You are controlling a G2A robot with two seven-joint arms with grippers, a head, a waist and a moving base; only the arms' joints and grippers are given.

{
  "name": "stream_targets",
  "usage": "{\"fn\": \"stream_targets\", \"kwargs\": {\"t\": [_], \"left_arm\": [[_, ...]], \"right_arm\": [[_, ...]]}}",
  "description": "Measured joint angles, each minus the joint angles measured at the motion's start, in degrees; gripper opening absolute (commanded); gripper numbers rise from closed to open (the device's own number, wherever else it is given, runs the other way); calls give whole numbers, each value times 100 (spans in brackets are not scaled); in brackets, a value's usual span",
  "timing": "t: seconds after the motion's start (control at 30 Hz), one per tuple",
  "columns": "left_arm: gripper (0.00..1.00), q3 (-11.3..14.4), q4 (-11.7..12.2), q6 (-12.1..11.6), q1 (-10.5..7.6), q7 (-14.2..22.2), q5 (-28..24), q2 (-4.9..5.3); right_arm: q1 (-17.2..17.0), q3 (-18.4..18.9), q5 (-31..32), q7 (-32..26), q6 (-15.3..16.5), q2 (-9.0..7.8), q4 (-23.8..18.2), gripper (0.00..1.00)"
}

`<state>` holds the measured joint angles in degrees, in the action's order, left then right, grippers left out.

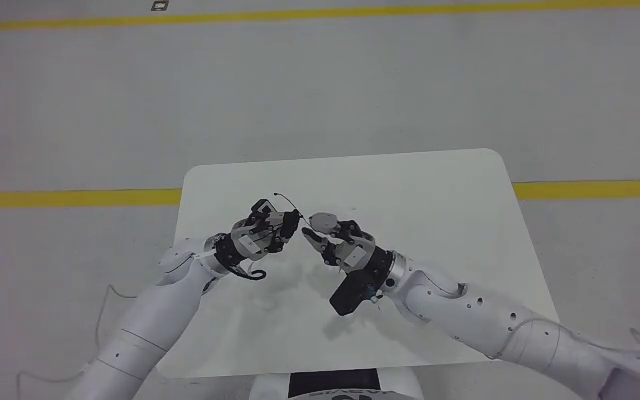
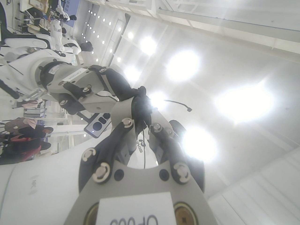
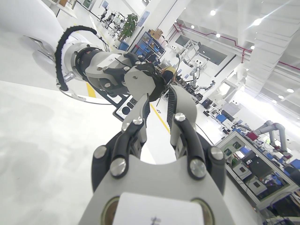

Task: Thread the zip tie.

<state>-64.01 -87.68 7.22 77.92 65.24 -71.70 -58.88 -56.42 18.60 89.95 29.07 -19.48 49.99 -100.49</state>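
A thin black zip tie arcs above the middle of the white table. My left gripper is shut on the strap. In the left wrist view the strap passes between its closed tips, and the free end with the small head sticks out beyond them. My right gripper faces it tip to tip, a few centimetres away. In the right wrist view its fingers stand apart, open, with the left gripper just beyond the gap. I cannot tell whether the right fingers touch the strap.
Both arms come in from the near edge of the table and meet over its centre. Bare tabletop lies on all sides of the grippers. A yellow floor line runs behind the table.
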Motion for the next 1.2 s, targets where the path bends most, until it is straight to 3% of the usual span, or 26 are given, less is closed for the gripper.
{"fn": "stream_targets", "kwargs": {"t": [0.37,1.2], "left_arm": [[0,0,0,0,0,0,0,0],[0,0,0,0,0,0,0,0]], "right_arm": [[-12,6,0,-7,0,26,-2,0],[-130,86,0,-109,0,18,71,0]]}}
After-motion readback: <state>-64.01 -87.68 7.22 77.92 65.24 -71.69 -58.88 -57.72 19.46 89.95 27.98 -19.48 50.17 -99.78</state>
